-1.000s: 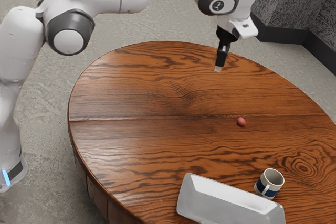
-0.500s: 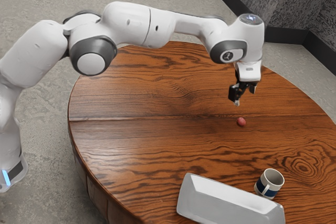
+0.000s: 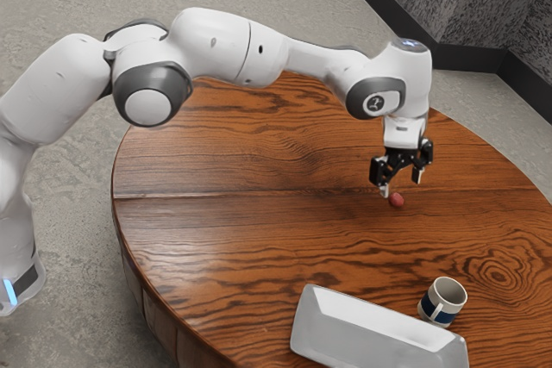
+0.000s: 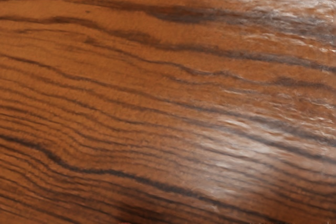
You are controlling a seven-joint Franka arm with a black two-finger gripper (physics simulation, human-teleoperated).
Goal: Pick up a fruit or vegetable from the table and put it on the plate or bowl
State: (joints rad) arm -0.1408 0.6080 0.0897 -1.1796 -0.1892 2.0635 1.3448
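Note:
A small red fruit (image 3: 397, 200) lies on the round wooden table (image 3: 259, 213), right of its middle in the exterior view. My gripper (image 3: 401, 184) hangs just above the fruit, open, with one finger on each side of it and no contact that I can see. A white rectangular plate (image 3: 371, 333) rests at the table's near edge, well below the fruit in the exterior view. The wrist view looks down on wood grain (image 4: 168, 98), with a faint reddish blur (image 4: 136, 214) at its lower edge, just under my hand.
A white mug with a blue band (image 3: 442, 301) stands just to the right of the plate. A dark wall base (image 3: 414, 15) runs behind the table at the upper right. The table's left half is bare wood.
My arm has swung from the table's far side toward the fruit and lowered. The fingers, already apart a second ago, now stand over the fruit. Fruit, plate and mug have stayed put.

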